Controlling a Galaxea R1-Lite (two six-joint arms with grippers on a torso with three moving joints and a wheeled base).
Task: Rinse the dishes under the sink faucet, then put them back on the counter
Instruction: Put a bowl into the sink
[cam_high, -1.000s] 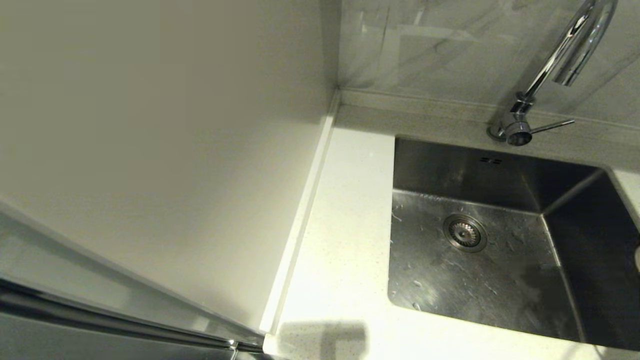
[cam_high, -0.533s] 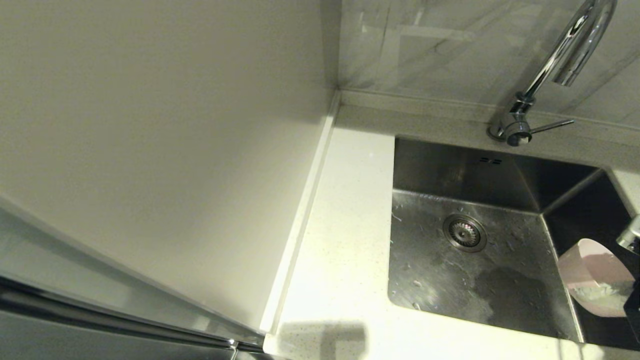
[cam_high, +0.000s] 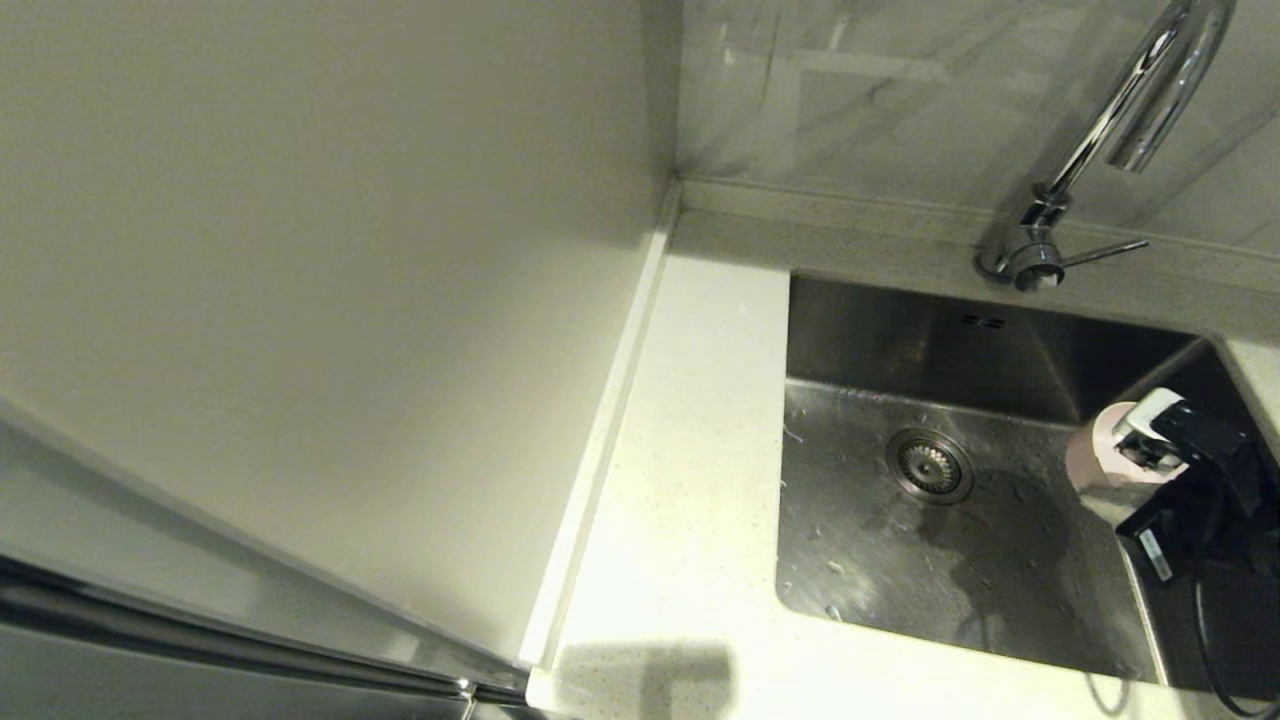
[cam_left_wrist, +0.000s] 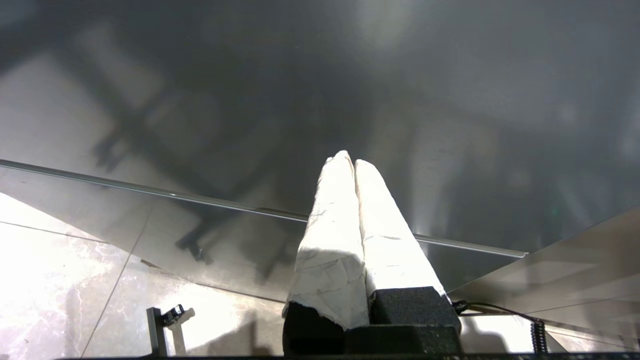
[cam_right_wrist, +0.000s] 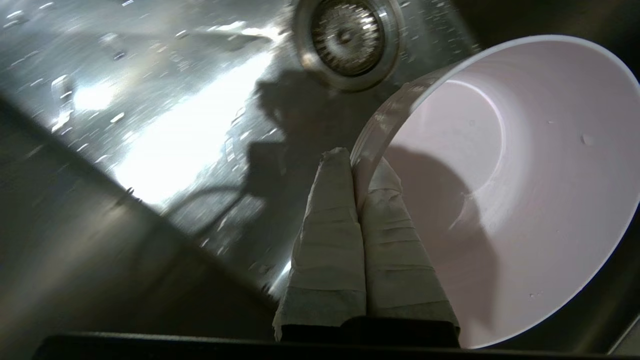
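Observation:
My right gripper (cam_high: 1135, 450) is over the right side of the sink (cam_high: 900, 340), shut on the rim of the pale pink bowl (cam_high: 1095, 460). In the right wrist view one finger sits inside and one outside the pink bowl's (cam_right_wrist: 515, 185) wall, with the gripper (cam_right_wrist: 357, 162) above the wet sink floor near the drain strainer (cam_right_wrist: 346, 37). The faucet (cam_high: 1110, 130) arches up at the back right, its spout above and behind the bowl, lever (cam_high: 1100, 250) pointing right. No water runs. The blue-grey bowl and lilac plate are out of view. My left gripper (cam_left_wrist: 348, 160) is shut and empty, away from the sink.
The white speckled counter (cam_high: 690, 450) runs left of the sink and along its front. A beige wall panel (cam_high: 330, 280) rises on the left with a raised lip (cam_high: 610, 420) at its foot. The drain strainer (cam_high: 930, 465) sits mid-basin among water drops.
The right gripper with the pink bowl has come in from the right edge, moving down and leftward over the sink, and the bowl has turned. The left arm has not moved.

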